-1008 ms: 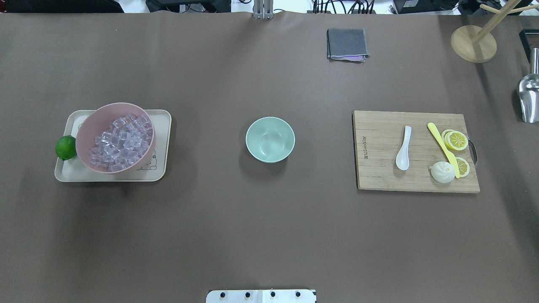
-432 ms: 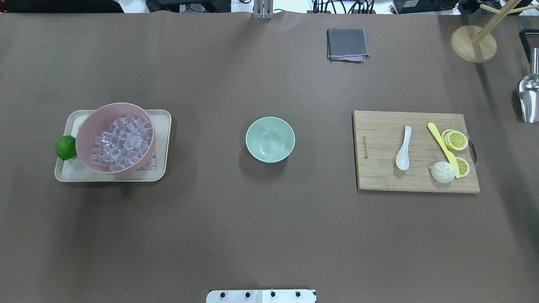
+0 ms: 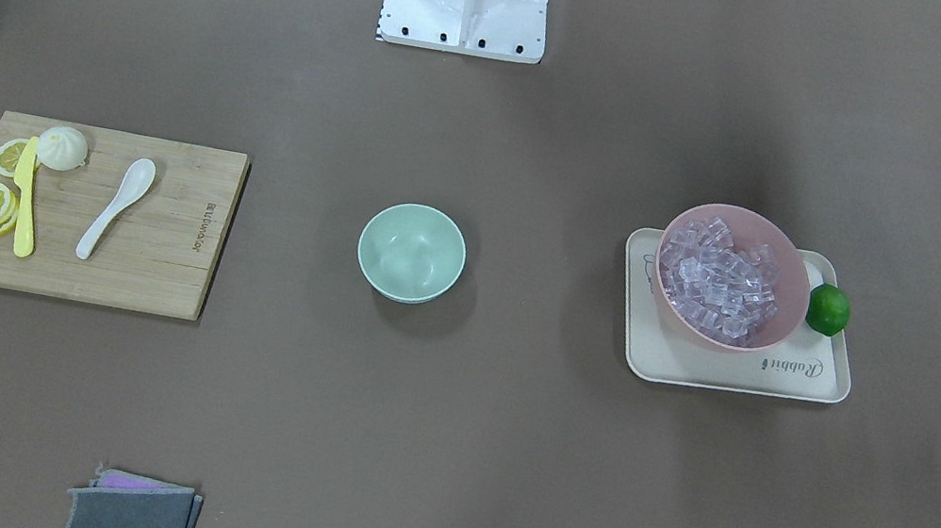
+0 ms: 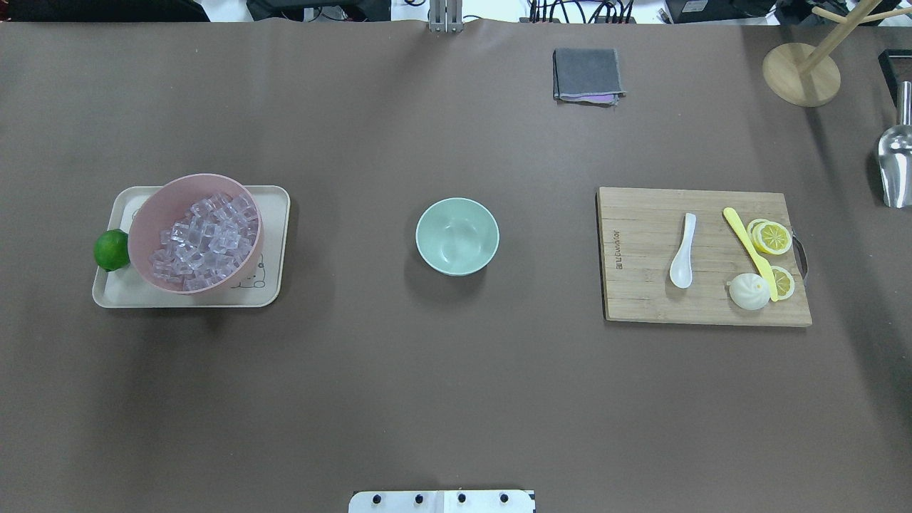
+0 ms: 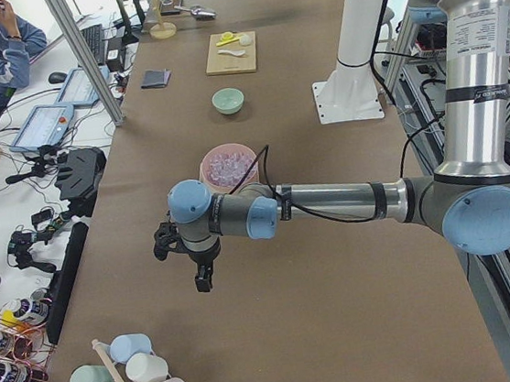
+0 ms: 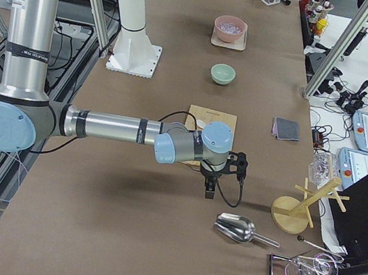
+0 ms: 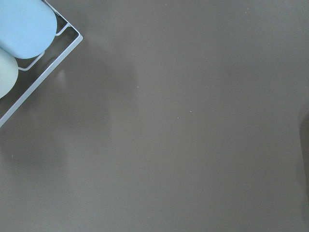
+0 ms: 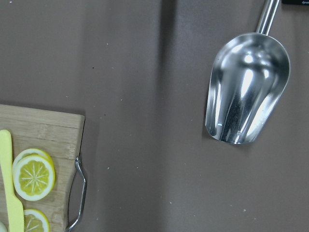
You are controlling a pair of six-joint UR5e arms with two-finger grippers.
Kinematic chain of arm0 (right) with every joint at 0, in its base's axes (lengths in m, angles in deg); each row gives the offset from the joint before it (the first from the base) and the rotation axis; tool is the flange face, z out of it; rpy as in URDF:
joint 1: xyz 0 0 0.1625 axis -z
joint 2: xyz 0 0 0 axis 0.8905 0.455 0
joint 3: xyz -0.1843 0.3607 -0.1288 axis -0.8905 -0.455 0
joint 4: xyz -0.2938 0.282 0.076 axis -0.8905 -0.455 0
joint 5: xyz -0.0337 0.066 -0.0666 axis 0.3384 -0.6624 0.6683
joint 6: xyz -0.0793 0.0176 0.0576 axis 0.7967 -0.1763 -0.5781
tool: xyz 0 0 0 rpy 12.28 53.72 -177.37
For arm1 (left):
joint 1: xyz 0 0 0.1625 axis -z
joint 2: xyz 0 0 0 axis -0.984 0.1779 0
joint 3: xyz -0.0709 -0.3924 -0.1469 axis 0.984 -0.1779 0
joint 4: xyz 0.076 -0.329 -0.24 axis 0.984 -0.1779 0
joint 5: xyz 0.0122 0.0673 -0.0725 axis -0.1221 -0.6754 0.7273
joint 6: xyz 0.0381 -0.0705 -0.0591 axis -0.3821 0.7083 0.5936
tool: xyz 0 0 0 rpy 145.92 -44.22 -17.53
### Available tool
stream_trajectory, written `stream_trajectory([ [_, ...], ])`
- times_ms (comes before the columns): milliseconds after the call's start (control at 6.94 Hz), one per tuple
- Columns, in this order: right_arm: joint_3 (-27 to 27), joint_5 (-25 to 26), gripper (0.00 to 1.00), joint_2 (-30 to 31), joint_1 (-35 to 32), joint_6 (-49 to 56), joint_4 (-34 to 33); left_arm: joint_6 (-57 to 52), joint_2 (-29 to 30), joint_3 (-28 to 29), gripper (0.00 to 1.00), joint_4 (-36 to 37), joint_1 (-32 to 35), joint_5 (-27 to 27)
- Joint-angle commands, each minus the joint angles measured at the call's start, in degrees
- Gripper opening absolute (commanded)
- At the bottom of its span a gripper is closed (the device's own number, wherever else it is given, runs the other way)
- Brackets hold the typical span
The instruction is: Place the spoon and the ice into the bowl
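The white spoon (image 4: 682, 253) lies on the wooden cutting board (image 4: 641, 299) at the right; it also shows in the front-facing view (image 3: 114, 209). The ice (image 4: 203, 242) fills a pink bowl (image 4: 151, 208) on a tray at the left. The mint-green bowl (image 4: 457, 236) stands empty at the table's middle. My left gripper (image 5: 200, 276) shows only in the exterior left view, over bare table beyond the pink bowl; I cannot tell if it is open. My right gripper (image 6: 209, 188) shows in the exterior right view, past the board's end; I cannot tell its state.
A yellow knife (image 4: 749, 253), lemon slices (image 4: 771, 237) and a white bun (image 4: 748, 292) share the board. A lime (image 4: 111, 249) sits on the cream tray (image 4: 274, 285). A grey cloth (image 4: 587, 75) is at the back, right of the middle; a metal scoop (image 8: 246, 94) and a wooden stand (image 4: 801, 73) are at the far right.
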Motion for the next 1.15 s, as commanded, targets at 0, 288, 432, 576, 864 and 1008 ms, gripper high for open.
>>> stream_trajectory([
  [0, 0.0, -1.9, 1.00, 0.1, 0.1, -0.1, 0.0, 0.0, -0.1, -0.2, 0.98, -0.6, 0.0, 0.0],
  [288, 0.1, -5.4, 1.00, -1.7, 2.1, -3.6, 0.1, 0.0, 2.6, -0.2, 0.98, -0.8, -0.8, 1.3],
  [432, 0.4, -5.1, 1.00, -4.5, 5.0, -11.6, 0.5, 0.0, 3.3, -1.7, 0.98, -1.2, -1.1, 3.6],
  [576, 0.5, -5.0, 1.00, -5.8, 7.7, -13.7, 3.5, 2.6, 4.0, -4.5, 0.98, -2.5, -2.3, 3.6],
  [864, 0.6, -2.0, 1.00, -8.9, 14.6, -23.5, 9.3, 15.1, 9.8, -6.0, 0.97, -3.7, -6.7, 3.4],
  [1008, 0.7, 1.6, 1.00, -10.4, 18.6, -27.5, 9.4, 14.4, 11.7, -6.1, 0.97, -5.3, -9.3, 3.4],
])
